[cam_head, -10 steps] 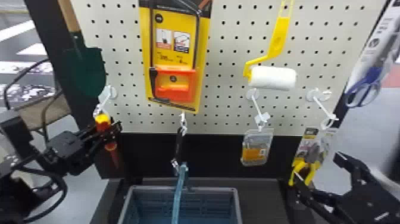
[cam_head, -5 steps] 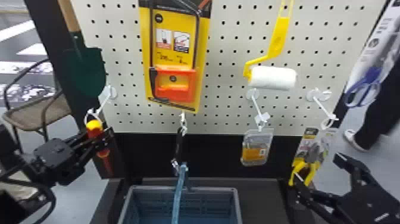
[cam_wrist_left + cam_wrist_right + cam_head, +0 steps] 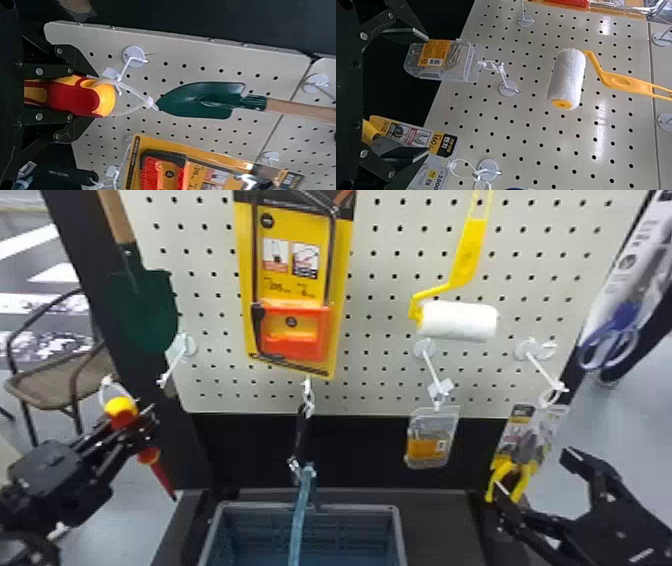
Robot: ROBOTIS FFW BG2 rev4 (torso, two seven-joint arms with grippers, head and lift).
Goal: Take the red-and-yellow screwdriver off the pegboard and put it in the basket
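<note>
Pinching the screwdriver (image 3: pixel 162 477) by its handle (image 3: pixel 121 410), clear of its hook (image 3: pixel 173 369), the left gripper (image 3: pixel 149 416) should, I'd say, clear the basket (image 3: pixel 360 508) wall before letting go; the right gripper (image 3: pixel 534 472) sits spread.

Head view: camera on robot's head, facing forward and down at pegboard (image 3: pixel 385 345) and basket (image 3: pixel 360 507); widest coverage, set farthest back. Left wrist view: camera on left wrist, turned on side, near pegboard's left edge, facing board. Shares trowel (image 3: pixel 145 310) and saw package (image 3: pixel 292 282) with head view. Right wrist view: camera on right wrist, turned on side, facing board near lower edge. Shares paint roller (image 3: pixel 457 321) with head view.
</note>
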